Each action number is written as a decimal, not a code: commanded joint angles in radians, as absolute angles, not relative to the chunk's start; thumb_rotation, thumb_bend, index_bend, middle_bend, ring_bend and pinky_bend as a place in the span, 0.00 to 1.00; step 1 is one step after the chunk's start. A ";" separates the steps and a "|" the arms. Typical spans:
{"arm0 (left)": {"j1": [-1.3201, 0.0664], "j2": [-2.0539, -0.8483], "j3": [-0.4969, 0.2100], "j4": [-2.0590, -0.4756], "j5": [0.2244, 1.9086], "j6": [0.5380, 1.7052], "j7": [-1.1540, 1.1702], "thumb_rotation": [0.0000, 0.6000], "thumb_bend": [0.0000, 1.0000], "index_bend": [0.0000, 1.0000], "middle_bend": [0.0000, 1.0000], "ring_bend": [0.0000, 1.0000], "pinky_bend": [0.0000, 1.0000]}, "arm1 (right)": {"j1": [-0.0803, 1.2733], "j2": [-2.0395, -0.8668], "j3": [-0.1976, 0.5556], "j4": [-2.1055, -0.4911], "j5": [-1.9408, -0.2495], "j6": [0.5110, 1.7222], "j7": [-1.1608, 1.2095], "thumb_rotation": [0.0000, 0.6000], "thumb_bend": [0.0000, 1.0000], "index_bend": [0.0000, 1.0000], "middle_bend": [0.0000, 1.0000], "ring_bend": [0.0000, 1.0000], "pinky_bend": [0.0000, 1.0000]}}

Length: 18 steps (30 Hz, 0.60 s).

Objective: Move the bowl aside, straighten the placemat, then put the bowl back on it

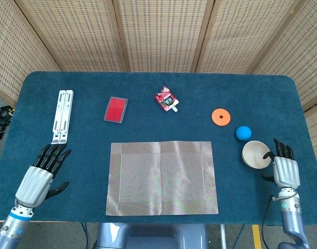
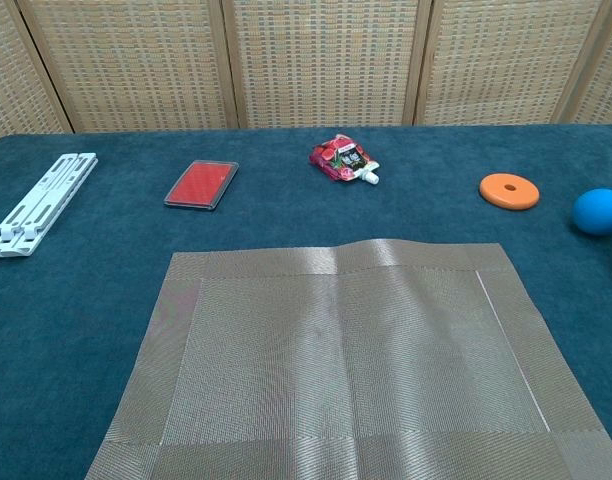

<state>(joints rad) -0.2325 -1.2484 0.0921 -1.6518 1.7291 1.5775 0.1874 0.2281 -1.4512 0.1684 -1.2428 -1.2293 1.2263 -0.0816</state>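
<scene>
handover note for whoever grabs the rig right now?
Left hand: open, holds nothing, over bare table left of the placemat.
Right hand: open, fingers apart, just right of the bowl; cannot tell if it touches the rim.
Bowl sits off the mat, at its right, near the blue ball.
Done: bowl is aside, mat lies square to the table edge, with a slight ripple at its far edge.
Left: grip the bowl and set it on the mat.

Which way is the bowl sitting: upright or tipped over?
Upright. In the head view the bowl shows its round rim and pale hollow facing up, on the table right of the placemat.
</scene>
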 commanded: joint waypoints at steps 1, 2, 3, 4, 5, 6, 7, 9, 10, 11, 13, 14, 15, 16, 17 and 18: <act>-0.230 -1.247 0.085 -1.650 1.724 1.574 0.181 1.00 0.20 0.02 0.00 0.00 0.00 | 0.246 -1.483 0.175 -1.202 -1.221 1.205 -0.079 1.00 0.28 0.51 0.00 0.00 0.00; -0.229 -1.246 0.082 -1.650 1.723 1.573 0.178 1.00 0.20 0.02 0.00 0.00 0.00 | 0.250 -1.493 0.177 -1.187 -1.219 1.201 -0.076 1.00 0.28 0.52 0.00 0.00 0.00; -0.228 -1.246 0.080 -1.650 1.722 1.572 0.176 1.00 0.20 0.02 0.00 0.00 0.00 | 0.254 -1.503 0.178 -1.172 -1.219 1.197 -0.072 1.00 0.28 0.54 0.01 0.00 0.00; -0.228 -1.245 0.078 -1.649 1.721 1.570 0.174 1.00 0.20 0.02 0.00 0.00 0.00 | 0.258 -1.514 0.179 -1.154 -1.218 1.192 -0.069 1.00 0.28 0.54 0.01 0.00 0.00; -0.227 -1.244 0.075 -1.649 1.720 1.569 0.172 1.00 0.20 0.02 0.00 0.00 0.00 | 0.263 -1.525 0.180 -1.137 -1.218 1.188 -0.065 1.00 0.28 0.55 0.02 0.00 0.00; -0.226 -1.244 0.073 -1.648 1.718 1.567 0.170 1.00 0.20 0.02 0.00 0.00 0.00 | 0.267 -1.536 0.180 -1.117 -1.216 1.181 -0.063 1.00 0.28 0.55 0.03 0.00 0.00; -0.225 -1.242 0.069 -1.648 1.715 1.567 0.165 1.00 0.20 0.02 0.00 0.00 0.00 | 0.274 -1.552 0.179 -1.093 -1.209 1.163 -0.063 1.00 0.28 0.55 0.03 0.00 0.00; -0.224 -1.240 0.064 -1.647 1.712 1.564 0.158 1.00 0.20 0.02 0.00 0.00 0.00 | 0.285 -1.580 0.182 -1.046 -1.205 1.148 -0.060 1.00 0.28 0.57 0.04 0.00 0.00; -0.224 -1.239 0.063 -1.647 1.711 1.563 0.155 1.00 0.20 0.02 0.00 0.00 0.00 | 0.288 -1.591 0.182 -1.029 -1.206 1.146 -0.056 1.00 0.28 0.58 0.05 0.00 0.00; -0.223 -1.238 0.060 -1.647 1.711 1.561 0.153 1.00 0.20 0.03 0.00 0.00 0.00 | 0.292 -1.604 0.182 -1.007 -1.209 1.145 -0.050 1.00 0.29 0.59 0.06 0.00 0.00; -0.222 -1.238 0.057 -1.646 1.709 1.558 0.148 1.00 0.20 0.04 0.00 0.00 0.00 | 0.299 -1.627 0.183 -0.970 -1.214 1.142 -0.038 1.00 0.29 0.63 0.09 0.00 0.00; -0.222 -1.238 0.055 -1.645 1.708 1.556 0.146 1.00 0.20 0.04 0.00 0.00 0.00 | 0.301 -1.635 0.182 -0.955 -1.216 1.140 -0.032 1.00 0.30 0.64 0.10 0.00 0.00; -0.221 -1.237 0.054 -1.645 1.709 1.554 0.143 1.00 0.20 0.04 0.00 0.00 0.00 | 0.305 -1.647 0.181 -0.935 -1.218 1.135 -0.025 1.00 0.31 0.66 0.11 0.00 0.00; -0.221 -1.237 0.053 -1.644 1.709 1.552 0.142 1.00 0.20 0.04 0.00 0.00 0.00 | 0.308 -1.656 0.181 -0.919 -1.220 1.130 -0.019 1.00 0.32 0.66 0.12 0.00 0.00; -0.220 -1.237 0.052 -1.643 1.710 1.551 0.141 1.00 0.20 0.04 0.00 0.00 0.00 | 0.310 -1.664 0.181 -0.906 -1.220 1.127 -0.013 1.00 0.35 0.67 0.12 0.00 0.00; -0.220 -1.237 0.051 -1.643 1.711 1.549 0.140 1.00 0.20 0.04 0.00 0.00 0.00 | 0.312 -1.673 0.181 -0.892 -1.223 1.124 -0.003 1.00 0.38 0.68 0.13 0.00 0.00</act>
